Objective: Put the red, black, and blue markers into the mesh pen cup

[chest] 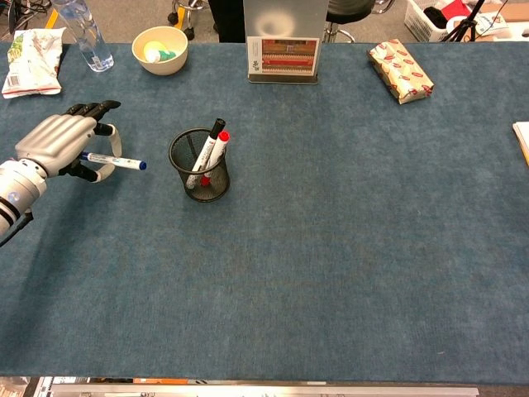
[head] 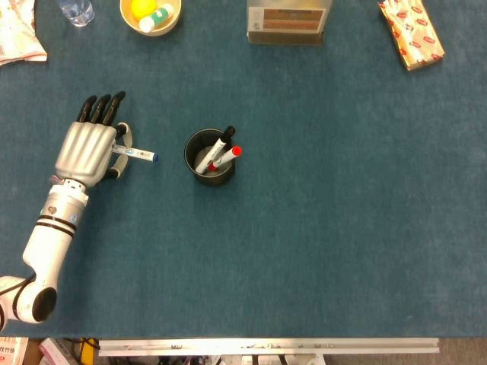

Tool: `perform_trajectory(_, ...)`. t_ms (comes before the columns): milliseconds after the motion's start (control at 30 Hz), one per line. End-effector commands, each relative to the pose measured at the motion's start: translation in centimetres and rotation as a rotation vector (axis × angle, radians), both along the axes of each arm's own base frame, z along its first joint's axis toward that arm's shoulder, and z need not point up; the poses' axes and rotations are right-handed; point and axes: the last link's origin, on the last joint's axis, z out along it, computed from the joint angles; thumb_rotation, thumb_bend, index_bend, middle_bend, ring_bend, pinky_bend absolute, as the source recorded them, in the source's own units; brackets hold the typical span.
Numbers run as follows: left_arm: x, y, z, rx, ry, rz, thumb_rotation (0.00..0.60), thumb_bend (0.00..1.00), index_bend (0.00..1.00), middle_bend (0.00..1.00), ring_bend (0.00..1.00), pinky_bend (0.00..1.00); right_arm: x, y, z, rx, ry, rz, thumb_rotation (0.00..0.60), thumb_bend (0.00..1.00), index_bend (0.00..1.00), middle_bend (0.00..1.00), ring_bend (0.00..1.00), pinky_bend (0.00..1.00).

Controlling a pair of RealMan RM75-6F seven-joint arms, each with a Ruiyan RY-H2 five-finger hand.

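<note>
— Which arm shows?

— Only the left one. It comes in from the near left corner in the head view, white forearm with dark bands at the wrist, slanting up toward the far side.

— And the hand?

— The left hand (head: 85, 150) lies back-up, silver shell on top, black fingertips (head: 101, 109) stretched together toward the far edge. In the chest view the left hand (chest: 56, 142) sits at the left edge, with the thumb curled under on its right side.

— Is it holding anything?

— Yes, it pinches the blue marker (head: 135, 153) between thumb and finger; the capped end sticks out to the right.

— The right hand?

— Neither view shows it.
</note>
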Motion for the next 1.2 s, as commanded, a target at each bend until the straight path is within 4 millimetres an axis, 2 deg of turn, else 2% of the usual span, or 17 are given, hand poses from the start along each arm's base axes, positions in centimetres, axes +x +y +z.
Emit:
perform_trajectory(33, 0.4, 0.1, 0.3, 0.006, -0.028, 0.004, 0.600, 0.36, 0.53, 0.00, 0.00, 0.01, 0.0, 0.0, 0.0, 0.001, 0.000, 0.000, 0.600, 0.00, 0.14, 0.18, 0.13, 0.30)
perform_trajectory(300, 2.2, 0.7, 0.9, 0.042, -0.089, -0.027, 0.600, 0.36, 0.53, 0.00, 0.00, 0.01, 0.1, -0.1, -0.1, 0.003, -0.002, 0.000, 0.600, 0.00, 0.14, 0.18, 0.13, 0.30)
perform_trajectory(767, 7.0, 1.3, 2.0, 0.129, -0.180, -0.065, 0.600, 0.36, 0.54, 0.00, 0.00, 0.01, 0.4, -0.2, -0.4, 0.016, -0.004, 0.009, 0.600, 0.00, 0.14, 0.17, 0.13, 0.30)
perform_trajectory(1200, 11.1, 0.5, 3.5, 0.076, -0.537, 0.087, 0.600, 0.36, 0.54, 0.00, 0.00, 0.01, 0.4, -0.2, -0.6, 0.021, -0.001, 0.008, 0.600, 0.00, 0.14, 0.17, 0.13, 0.30)
